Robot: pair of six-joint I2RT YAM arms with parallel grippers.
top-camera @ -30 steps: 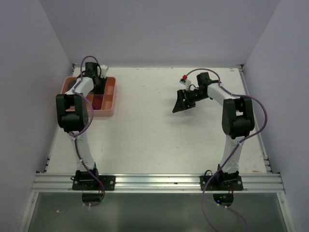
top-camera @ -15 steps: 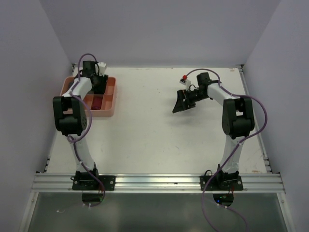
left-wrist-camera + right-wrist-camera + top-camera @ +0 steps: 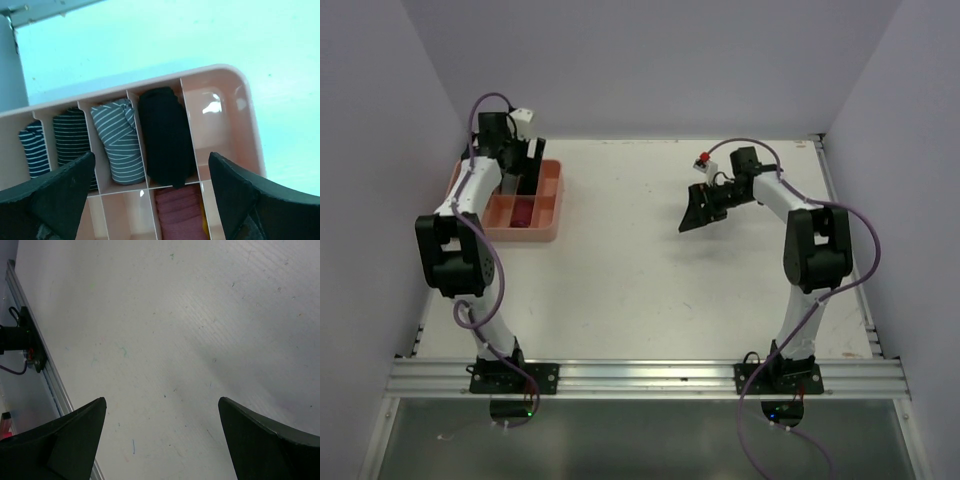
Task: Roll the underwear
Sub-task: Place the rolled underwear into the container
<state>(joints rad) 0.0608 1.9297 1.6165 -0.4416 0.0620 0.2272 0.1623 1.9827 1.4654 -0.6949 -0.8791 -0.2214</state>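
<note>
The grey-and-white finely striped cloth garment (image 3: 120, 142) is seen rolled into a short bundle, with its stripes running slantwise over the folds. The plain black cloth garment (image 3: 165, 135) is rolled as well, into a smooth dark bundle that is somewhat longer. Both are kept in the salmon-pink plastic compartment tray (image 3: 240, 82), each in its own compartment of the far row, with only a thin wall between them. They are found directly below the left gripper (image 3: 151, 157). The striped one is nearer to the finger at the left of the wrist view, and the black one is about under the middle of the gap.

Beyond the striped bundle, on the same side, a dark cloth roll with thin pale stripes (image 3: 75, 140) and a navy-and-white striped cloth roll (image 3: 32, 150) are held in two further compartments. In the near row, under the black bundle, a dark red ribbed cloth (image 3: 180, 215) is seen. A yellow thing beside it cannot be identified.

The left gripper is spread wide above the tray and nothing is gripped by it. The right gripper (image 3: 162, 400) is also spread wide with nothing between its fingers. It is held over the white table surface (image 3: 200, 315), well apart from the tray.
</note>
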